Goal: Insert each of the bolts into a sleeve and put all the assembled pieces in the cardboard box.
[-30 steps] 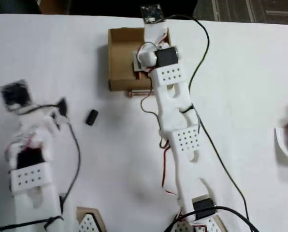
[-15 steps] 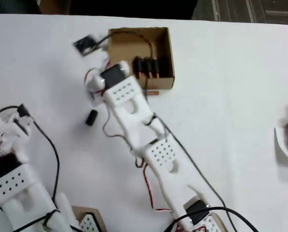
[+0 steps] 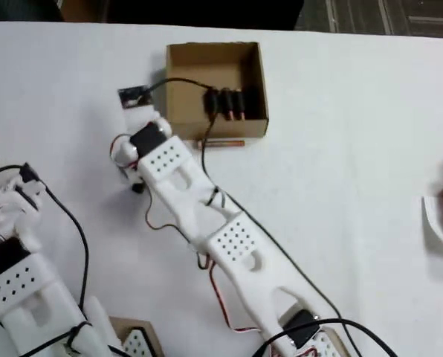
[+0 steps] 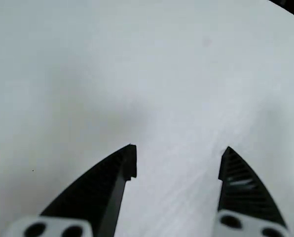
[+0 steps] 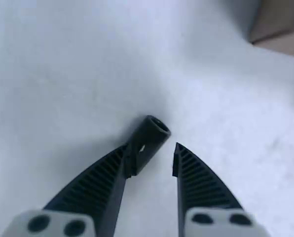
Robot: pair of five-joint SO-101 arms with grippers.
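Observation:
A black sleeve [image 5: 148, 142] lies on the white table between the tips of my open right gripper [image 5: 152, 159], touching one finger. From above, the right arm [image 3: 207, 216] reaches diagonally toward the left, and the sleeve [image 3: 137, 187] peeks out beneath its wrist. The cardboard box [image 3: 183, 82] stands at the back with dark assembled pieces [image 3: 226, 103] along its near wall. One bolt [image 3: 223, 143] rests on the table just in front of the box. My left gripper [image 4: 179, 163] hangs open over bare table, holding nothing.
The left arm [image 3: 21, 260] sits drawn back at the table's left front. A white bowl [image 3: 438, 216] with something red is at the right edge. A corner of the box [image 5: 280, 22] lies beyond the sleeve.
The right arm swung from over the box leftward and came down around the black sleeve. The left arm pulled back toward the left front corner.

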